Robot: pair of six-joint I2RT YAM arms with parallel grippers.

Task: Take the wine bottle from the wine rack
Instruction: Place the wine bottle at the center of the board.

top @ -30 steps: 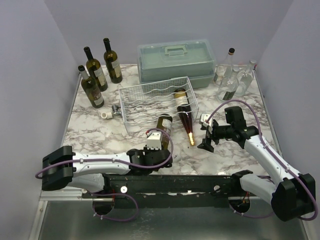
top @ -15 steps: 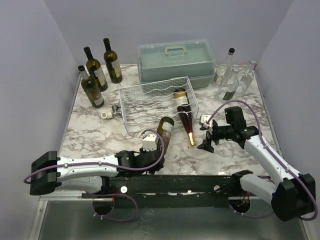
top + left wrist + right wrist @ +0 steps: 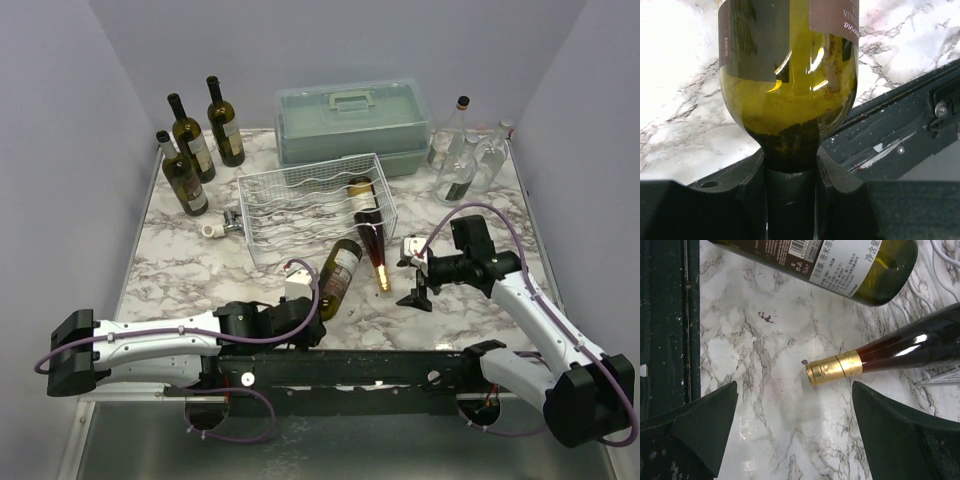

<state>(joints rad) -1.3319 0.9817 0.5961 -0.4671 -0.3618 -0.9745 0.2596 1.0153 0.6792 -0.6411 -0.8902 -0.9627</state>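
The white wire wine rack (image 3: pixel 300 200) stands mid-table. A dark red bottle with a gold cap (image 3: pixel 368 215) lies in its right groove, with the neck sticking out over the front edge. Its cap (image 3: pixel 832 371) shows in the right wrist view. My left gripper (image 3: pixel 303 305) is shut on the neck of a green wine bottle (image 3: pixel 340 270). That bottle is held slanted in the air in front of the rack, its base near the front wires. In the left wrist view the fingers (image 3: pixel 837 190) clamp the neck under the bottle's shoulder (image 3: pixel 790 100). My right gripper (image 3: pixel 415 287) is open, just right of the gold cap.
A grey-green plastic case (image 3: pixel 352 120) stands behind the rack. Three dark bottles (image 3: pixel 195 150) stand at the back left and clear glass bottles (image 3: pixel 465 155) at the back right. A small white object (image 3: pixel 215 228) lies left of the rack. A black rail (image 3: pixel 350 365) runs along the near edge.
My left arm has drawn back toward the near left, pulling the green bottle away from the rack's front and slanting it. My right gripper has shifted slightly nearer.
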